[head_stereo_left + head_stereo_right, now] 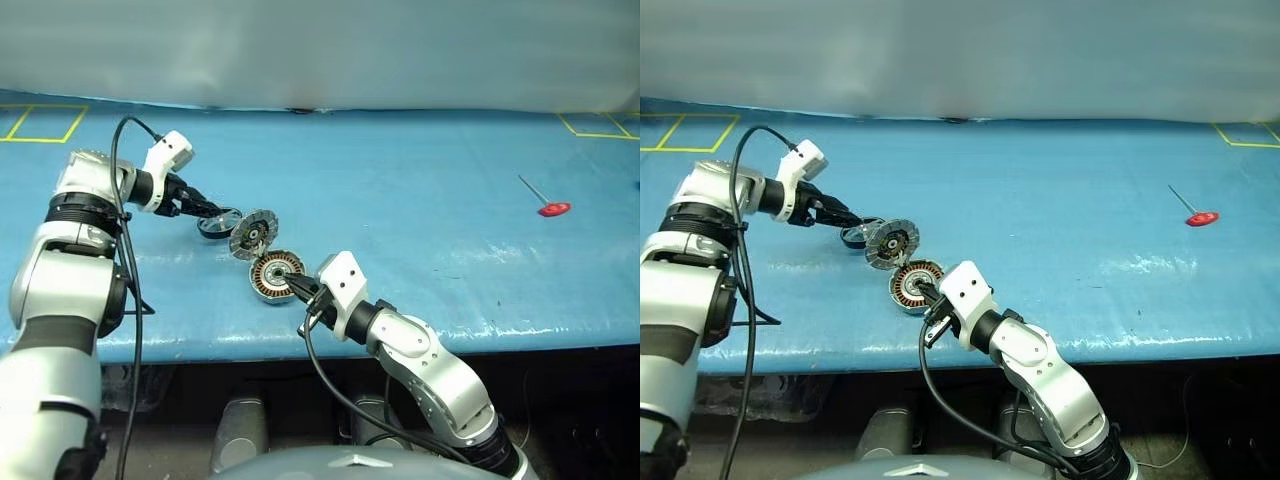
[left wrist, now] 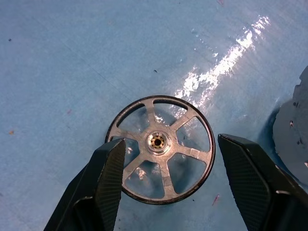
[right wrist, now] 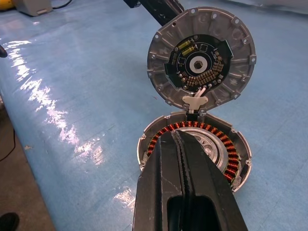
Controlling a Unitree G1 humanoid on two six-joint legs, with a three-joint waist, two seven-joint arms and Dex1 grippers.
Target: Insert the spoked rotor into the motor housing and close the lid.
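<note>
While my left gripper [image 2: 168,180] hangs spread around the spoked rotor [image 2: 161,147] on the glossy blue table [image 1: 420,200], my right gripper [image 3: 180,144], pressed together, rests over the open motor housing [image 3: 236,161]; its lid [image 3: 201,60] stands raised. A red-handled tool [image 1: 548,205] lies far right.

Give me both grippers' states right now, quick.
Left gripper: open, fingers either side of the spoked rotor, not gripping it yet.
Right gripper: shut, holding nothing, over the motor housing.
</note>
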